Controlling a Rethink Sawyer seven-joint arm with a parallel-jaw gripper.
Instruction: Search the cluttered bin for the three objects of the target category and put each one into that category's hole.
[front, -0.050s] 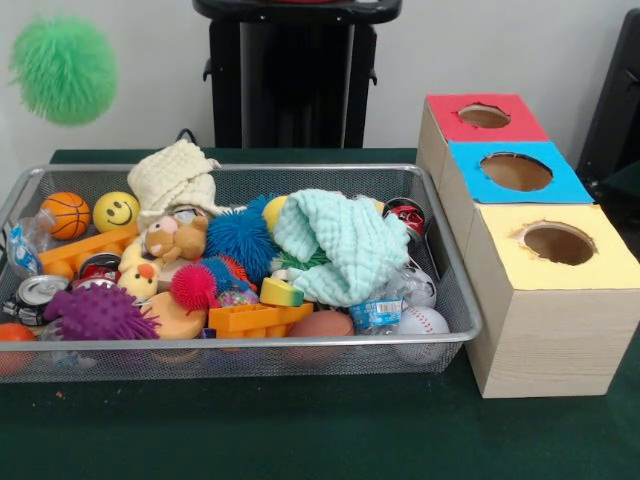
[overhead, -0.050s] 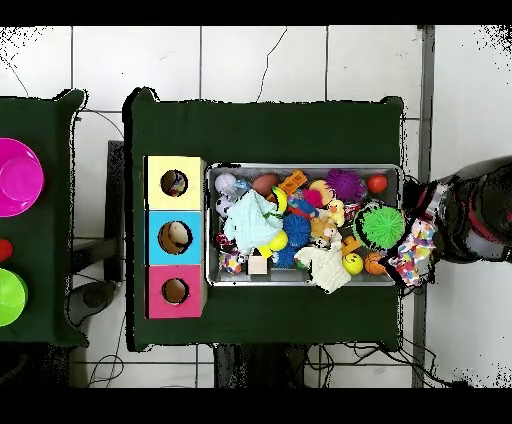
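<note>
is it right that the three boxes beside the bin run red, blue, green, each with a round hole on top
Not quite. The front view shows the red box and blue box, but the third is a yellow box, not green. Each has a round hole on top, and they stand in a row beside the mesh bin.

Robotics lab, test station: green-clothed table (front, -0.050s: 300, 440) on a white tiled floor (overhead, -0.050s: 265, 60), black robot pedestal (front, -0.050s: 295, 75) behind it, wire mesh bin (front, -0.050s: 250, 345) of assorted toys, three wooden boxes (front, -0.050s: 545, 300) with colour-coded holed tops; plain wall, no domestic furnishings.
</note>
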